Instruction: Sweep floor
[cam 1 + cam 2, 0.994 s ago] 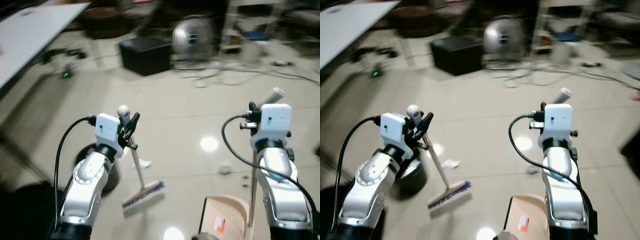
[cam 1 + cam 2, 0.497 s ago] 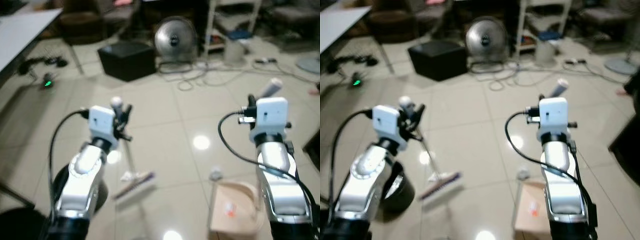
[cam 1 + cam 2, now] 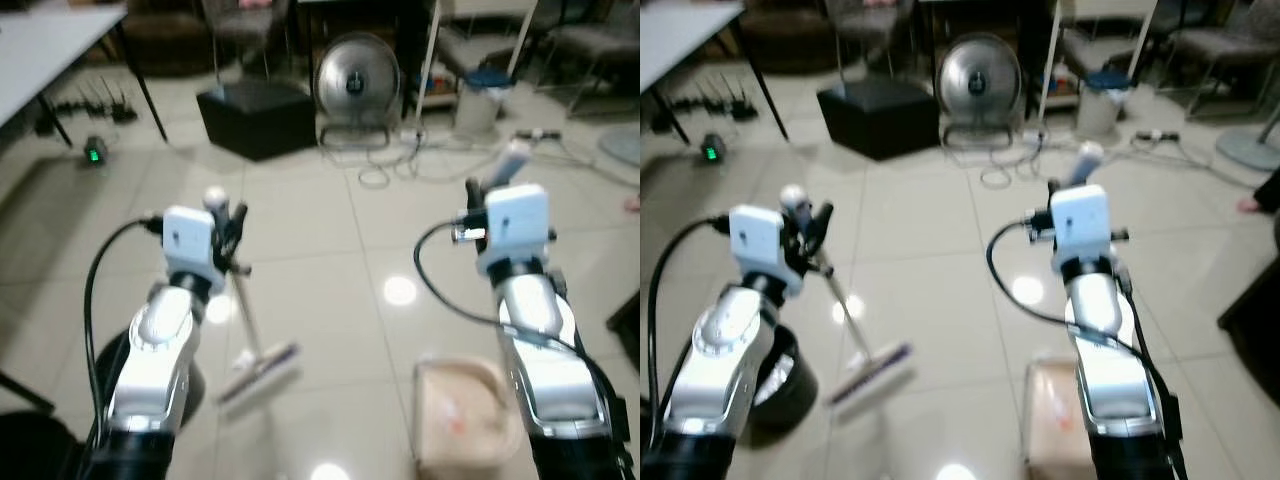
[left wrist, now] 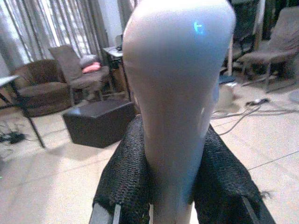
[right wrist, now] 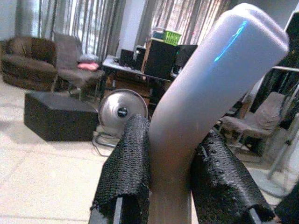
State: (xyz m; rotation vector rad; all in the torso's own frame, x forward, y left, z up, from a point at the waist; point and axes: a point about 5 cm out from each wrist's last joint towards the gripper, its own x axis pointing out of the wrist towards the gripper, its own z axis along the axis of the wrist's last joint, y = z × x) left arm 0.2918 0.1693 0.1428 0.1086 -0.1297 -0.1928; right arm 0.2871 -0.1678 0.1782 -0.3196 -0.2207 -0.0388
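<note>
The left gripper is clenched around the top of a broom handle, its two black fingers pressing the rounded white grip from either side in the left wrist view. From that grasp the broom slants down and forward to the floor, where its brush head rests on the pale glossy tiles between the two silver arms. The right gripper is likewise closed on a second handle, the pale, angled dustpan handle, held between its black fingers in the right wrist view. Below the right arm, the beige dustpan sits on the floor just beside the robot, blurred in both eye views. A dark round bin stands on the floor under the left arm. Farther out, a black box sits on the tiles beside a round metal fan, with loose cables trailing across the floor in front of them. A white bench on dark legs occupies the far left, with a small green light glowing on the floor beneath it. Chairs and a pale bucket with a blue lid line the back right of the room. Ceiling lights glare off the tiles.
</note>
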